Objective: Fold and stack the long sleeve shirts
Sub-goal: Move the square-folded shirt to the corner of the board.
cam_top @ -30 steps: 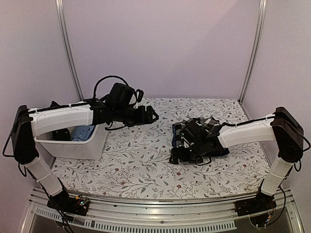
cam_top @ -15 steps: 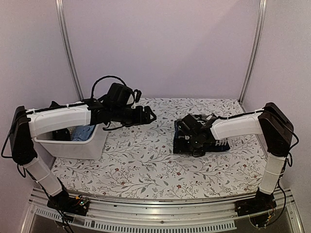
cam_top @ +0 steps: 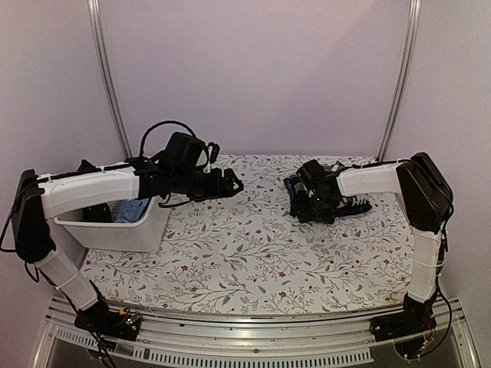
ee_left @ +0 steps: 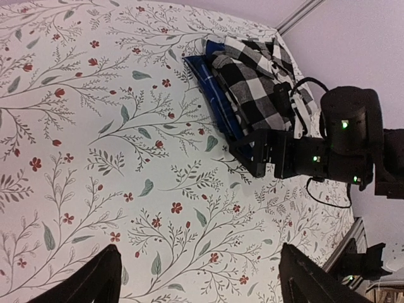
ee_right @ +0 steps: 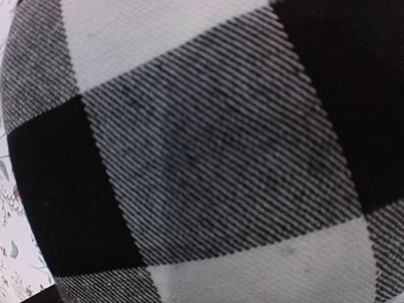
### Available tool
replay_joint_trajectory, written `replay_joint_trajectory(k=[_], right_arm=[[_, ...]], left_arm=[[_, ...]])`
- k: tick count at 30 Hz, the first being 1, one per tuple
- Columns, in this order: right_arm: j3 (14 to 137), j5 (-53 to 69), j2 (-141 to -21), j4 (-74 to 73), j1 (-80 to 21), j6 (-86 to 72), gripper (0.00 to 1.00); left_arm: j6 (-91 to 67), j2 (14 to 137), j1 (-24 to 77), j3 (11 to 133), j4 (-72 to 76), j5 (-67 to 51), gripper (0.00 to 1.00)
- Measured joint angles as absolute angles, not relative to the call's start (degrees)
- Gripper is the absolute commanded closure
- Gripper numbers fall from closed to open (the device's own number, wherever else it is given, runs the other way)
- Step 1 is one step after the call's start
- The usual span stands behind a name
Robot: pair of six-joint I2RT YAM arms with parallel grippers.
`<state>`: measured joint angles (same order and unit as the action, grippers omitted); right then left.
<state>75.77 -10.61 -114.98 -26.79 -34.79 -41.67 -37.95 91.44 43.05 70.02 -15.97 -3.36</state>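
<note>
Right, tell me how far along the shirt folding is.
Done: the check shirt lies folded on the navy plaid shirt at the far right of the table. In hand: the right hand sits open against that stack; the left hand hovers open over the table. Left: perhaps only the blue cloth in the white bin, if it is a shirt.

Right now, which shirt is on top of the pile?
The black-and-white checked shirt is on top. The navy blue shirt lies under it, with only its edge peeking out.
</note>
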Motion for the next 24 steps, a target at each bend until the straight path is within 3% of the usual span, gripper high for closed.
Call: replay_joint_trajectory(k=[14, 24], right_arm=[[92.7, -7.1, -126.3, -27.4, -24.3, -39.1, 0.01], [90.7, -0.8, -123.8, -24.9, -31.0, -35.4, 0.01]], left_arm=[[-37.7, 88.6, 41.7, 68.4, -16.3, -3.6, 0.14], [-37.5, 85.5, 40.8, 66.7, -17.5, -3.9, 0.14]])
